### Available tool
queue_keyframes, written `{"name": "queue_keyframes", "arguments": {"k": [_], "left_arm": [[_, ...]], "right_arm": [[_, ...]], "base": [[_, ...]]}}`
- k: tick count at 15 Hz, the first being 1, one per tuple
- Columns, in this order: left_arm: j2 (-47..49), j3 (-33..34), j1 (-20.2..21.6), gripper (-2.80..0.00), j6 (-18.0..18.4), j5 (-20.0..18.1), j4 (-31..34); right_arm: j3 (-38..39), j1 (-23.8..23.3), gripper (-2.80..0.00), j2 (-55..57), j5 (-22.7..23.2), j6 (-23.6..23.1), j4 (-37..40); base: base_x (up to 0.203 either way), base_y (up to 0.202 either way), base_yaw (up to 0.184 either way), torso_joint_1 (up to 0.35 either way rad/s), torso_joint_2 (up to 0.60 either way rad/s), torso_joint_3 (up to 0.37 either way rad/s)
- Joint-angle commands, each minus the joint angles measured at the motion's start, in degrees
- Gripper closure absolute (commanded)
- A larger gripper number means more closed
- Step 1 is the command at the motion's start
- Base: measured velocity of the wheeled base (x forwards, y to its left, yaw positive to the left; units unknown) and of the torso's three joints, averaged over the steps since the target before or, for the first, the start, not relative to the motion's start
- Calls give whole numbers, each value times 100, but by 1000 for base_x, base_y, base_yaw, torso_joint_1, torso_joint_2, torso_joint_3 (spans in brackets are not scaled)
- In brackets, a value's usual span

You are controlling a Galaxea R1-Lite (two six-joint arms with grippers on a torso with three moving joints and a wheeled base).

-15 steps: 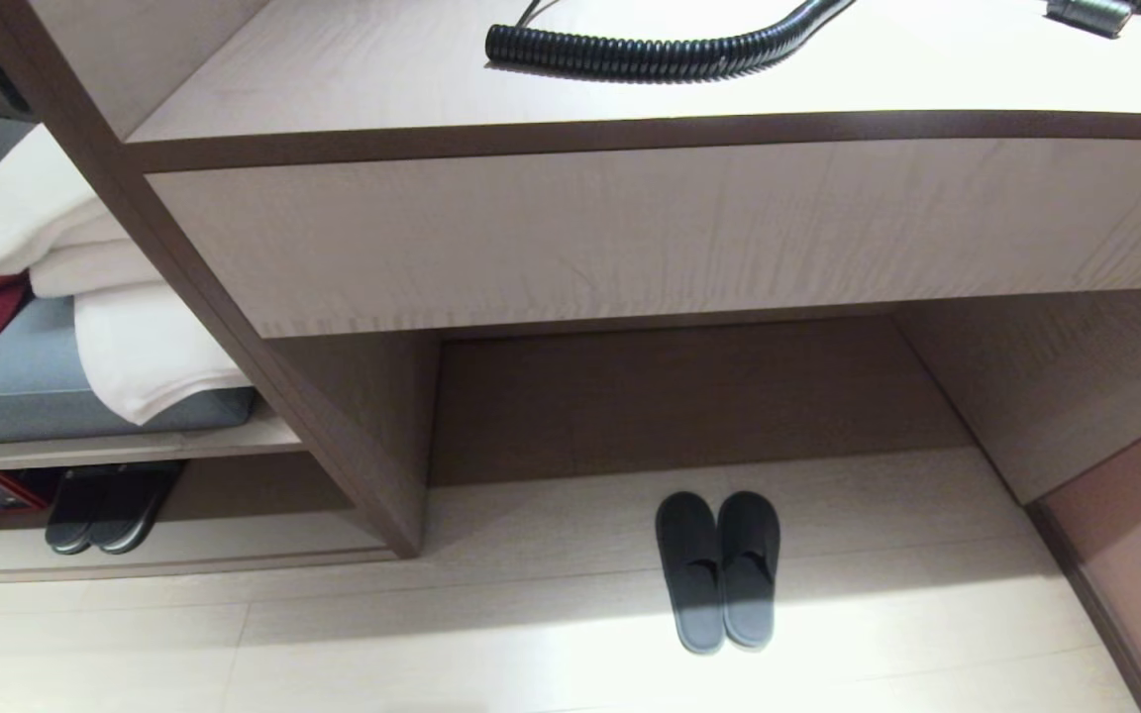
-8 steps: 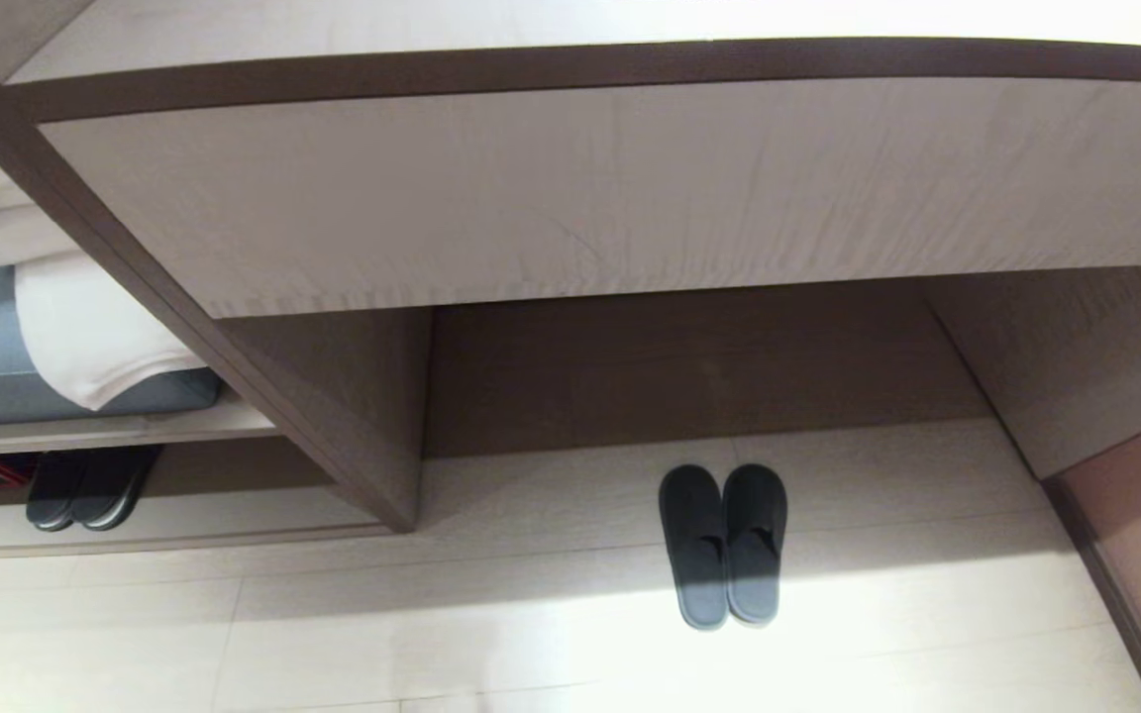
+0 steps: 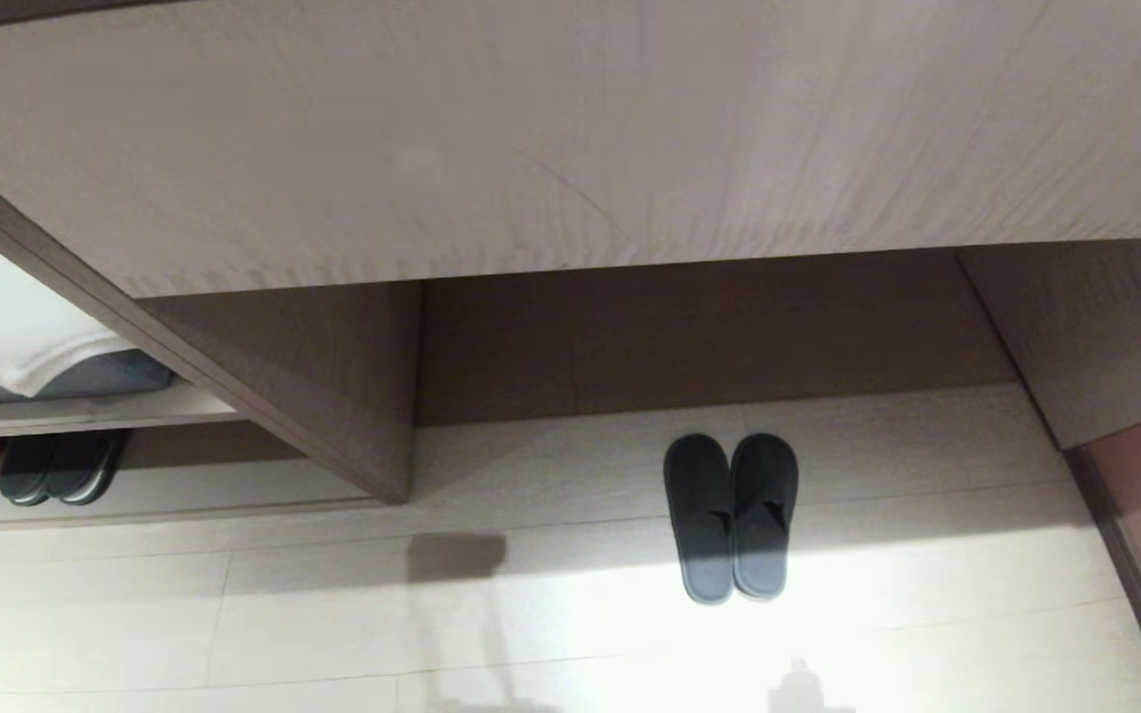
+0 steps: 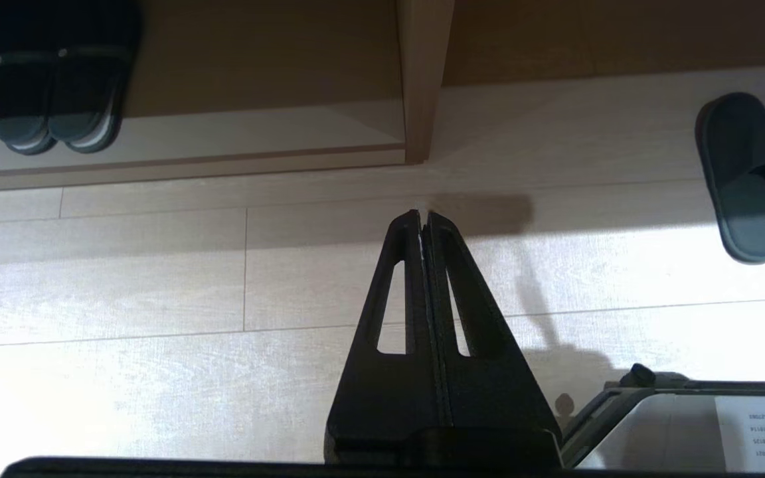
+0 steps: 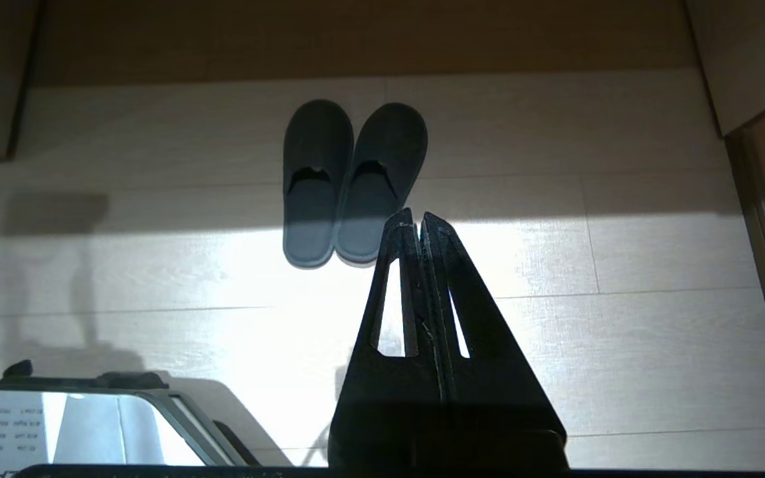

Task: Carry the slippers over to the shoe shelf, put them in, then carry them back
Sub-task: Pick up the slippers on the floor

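Looking down, we see the pale wood-plank floor (image 3: 570,634) under the beige wood-grain desk (image 3: 570,129), with the low open-fronted beige shoe shelf (image 3: 174,500) at our left. Our pair of flat grey-blue fabric slippers (image 3: 732,517) lies side by side on the floor, just beyond our right gripper (image 5: 416,222), well apart from our left gripper (image 4: 422,222). Both grippers are clenched, grasping nothing.
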Motion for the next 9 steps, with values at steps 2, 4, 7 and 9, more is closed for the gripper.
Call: {"name": "queue_keyframes", "arguments": {"k": [2, 4, 7, 9], "left_arm": [[0, 0, 6, 0, -3, 2, 0], [0, 0, 6, 0, -3, 2, 0], [0, 0, -2, 0, 2, 2, 0], [9, 0, -2, 0, 24, 2, 0]], "right_arm": [[0, 2, 0, 1, -2, -2, 0], [0, 2, 0, 1, -2, -2, 0], [0, 2, 0, 1, -2, -2, 0], [0, 2, 0, 1, -2, -2, 0]], "base": [[0, 0, 0, -5, 1, -192], [0, 0, 0, 2, 0, -198], [0, 0, 0, 1, 3, -198], [0, 0, 0, 3, 4, -197]]}}
